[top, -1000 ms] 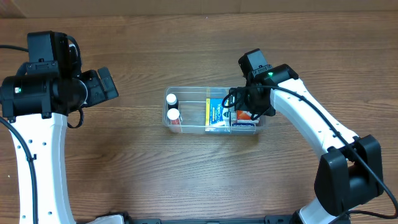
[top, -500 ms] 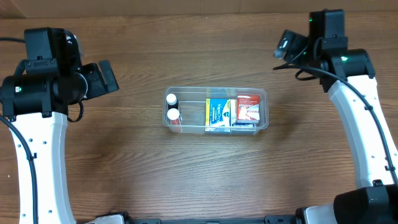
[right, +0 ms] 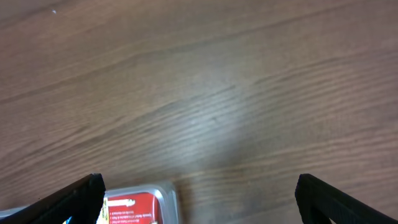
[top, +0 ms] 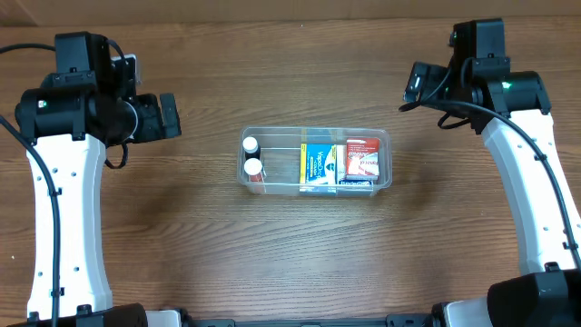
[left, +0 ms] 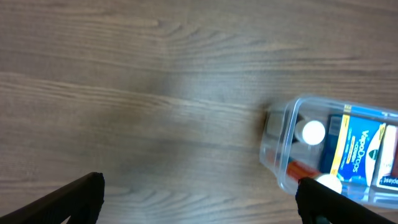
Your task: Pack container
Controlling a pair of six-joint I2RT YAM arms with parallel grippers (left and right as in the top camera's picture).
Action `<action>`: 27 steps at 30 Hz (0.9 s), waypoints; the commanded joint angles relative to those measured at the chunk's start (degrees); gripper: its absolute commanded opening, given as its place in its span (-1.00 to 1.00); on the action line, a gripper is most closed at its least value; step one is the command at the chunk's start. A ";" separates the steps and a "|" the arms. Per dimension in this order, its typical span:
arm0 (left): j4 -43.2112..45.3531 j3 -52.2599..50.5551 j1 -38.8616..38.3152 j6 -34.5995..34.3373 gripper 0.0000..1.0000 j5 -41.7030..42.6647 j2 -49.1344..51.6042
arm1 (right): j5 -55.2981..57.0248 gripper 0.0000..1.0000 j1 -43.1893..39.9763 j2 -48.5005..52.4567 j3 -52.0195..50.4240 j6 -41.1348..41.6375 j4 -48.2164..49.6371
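Currently container point(top: 278, 160) lies long axis left-to-right between the grippers, right gripper point(top: 414, 84) nearer its end than left gripper point(top: 167, 116); both jaws spread wide, holding nothing.

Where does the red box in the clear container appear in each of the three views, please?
Overhead: red box at the right end of the container, centre frame.
Left wrist: only a sliver, cut off at the right edge.
Right wrist: bottom edge, left of centre.
Shared landmark: the container's clear rim.
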 commanded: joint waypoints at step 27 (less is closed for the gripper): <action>3.65 -36.57 -1.16 -6.64 1.00 -1.11 -56.22 | 1.05 1.00 2.51 -50.99 -37.77 2.95 -0.44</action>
